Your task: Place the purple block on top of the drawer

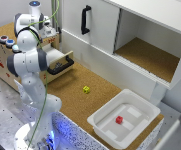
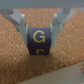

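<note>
Over the cork-coloured top of the light tan wooden drawer unit [image 1: 12, 29], at the exterior view's left, sits the arm's far end, largely hidden behind its own white links. Held in the gripper [image 2: 40, 41]: small purple block with yellow lettering [image 2: 40, 42], pinched between the two grey fingers [image 2: 22, 22], jaws narrowed onto its sides, with cork surface filling the wrist view beneath. Cannot tell from either view whether block already touching cork or just above it. Best handled by lowering straight down until the block's underside rests flat, keeping it level, then spreading the fingers only enough to free it and lifting vertically so neither pad drags it. Worth staying away from the round coloured buttons [image 1: 6, 41] and the top's edge above the half-open drawer with black bar handle [image 1: 61, 65]. Elsewhere on the cork tabletop [image 1: 80, 102]: small yellow cube [image 1: 86, 89], and white plastic bin [image 1: 101, 122] holding a small red cube [image 1: 119, 120].
</note>
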Controlling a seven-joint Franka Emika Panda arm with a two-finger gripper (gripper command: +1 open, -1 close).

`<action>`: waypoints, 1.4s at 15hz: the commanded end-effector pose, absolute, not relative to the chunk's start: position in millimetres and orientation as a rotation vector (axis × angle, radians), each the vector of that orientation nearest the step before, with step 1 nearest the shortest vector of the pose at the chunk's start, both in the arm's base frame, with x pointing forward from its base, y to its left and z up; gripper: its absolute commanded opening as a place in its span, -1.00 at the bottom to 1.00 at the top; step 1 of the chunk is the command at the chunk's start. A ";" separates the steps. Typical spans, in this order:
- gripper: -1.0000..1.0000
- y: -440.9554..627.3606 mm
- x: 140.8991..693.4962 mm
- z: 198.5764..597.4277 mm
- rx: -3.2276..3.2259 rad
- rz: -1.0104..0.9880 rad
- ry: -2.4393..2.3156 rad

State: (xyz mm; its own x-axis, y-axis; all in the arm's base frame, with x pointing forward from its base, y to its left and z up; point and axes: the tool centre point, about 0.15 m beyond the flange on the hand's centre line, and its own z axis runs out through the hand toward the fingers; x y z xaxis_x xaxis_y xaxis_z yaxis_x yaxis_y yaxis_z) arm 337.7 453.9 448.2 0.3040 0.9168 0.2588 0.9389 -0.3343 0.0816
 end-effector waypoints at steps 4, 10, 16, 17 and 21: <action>1.00 479.1 341.9 467.4 -2.557 -0.278 -1.786; 1.00 479.1 341.9 467.4 -2.557 -0.278 -1.786; 1.00 479.1 341.9 467.4 -2.557 -0.278 -1.786; 1.00 479.1 341.9 467.4 -2.557 -0.278 -1.786; 1.00 476.9 321.5 469.1 -2.381 -0.254 -2.037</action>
State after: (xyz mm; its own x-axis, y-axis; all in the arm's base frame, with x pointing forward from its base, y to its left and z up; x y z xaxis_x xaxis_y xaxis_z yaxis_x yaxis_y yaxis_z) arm 337.1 468.4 459.5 0.2978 0.9245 0.2379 0.9430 -0.3237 0.0772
